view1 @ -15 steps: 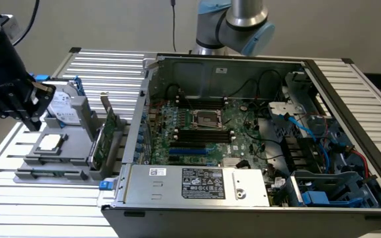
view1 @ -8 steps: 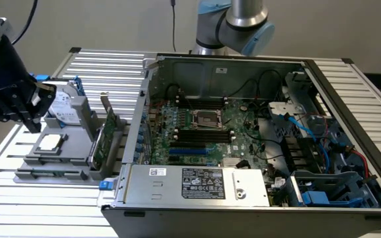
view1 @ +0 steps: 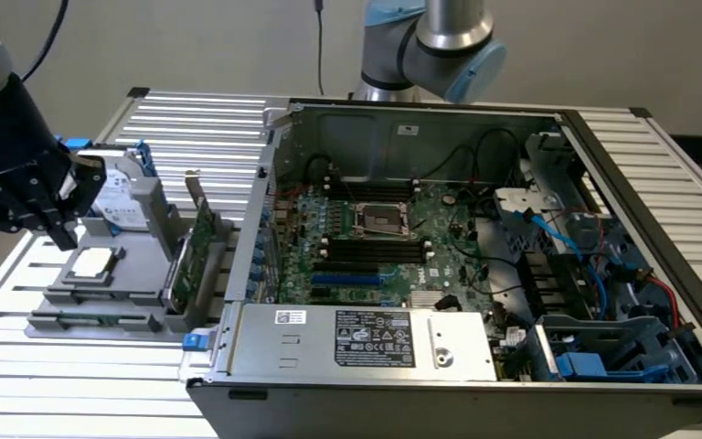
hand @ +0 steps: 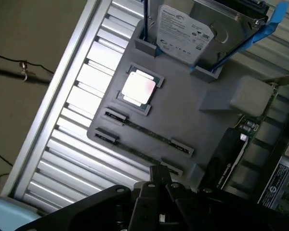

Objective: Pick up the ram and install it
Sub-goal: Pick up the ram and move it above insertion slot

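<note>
The ram (hand: 145,133) is a thin green stick standing on edge in a slot of the grey holder (hand: 183,110), with a second similar stick (hand: 135,155) in the slot beside it. In the exterior view the ram (view1: 89,320) sits at the holder's near edge. My black gripper (view1: 58,233) hangs above the holder's near side at the exterior view's left. Its fingers are shut with nothing between them. In the wrist view the gripper (hand: 159,174) points down over the end of the nearer stick, apart from it.
The holder also carries a processor chip (hand: 139,86), a hard drive (hand: 183,31) and an upright green expansion card (view1: 195,242). An open computer case (view1: 473,375) stands at the exterior view's right, with black memory slots (view1: 376,247) on its motherboard. Everything rests on a slatted metal table (view1: 34,366).
</note>
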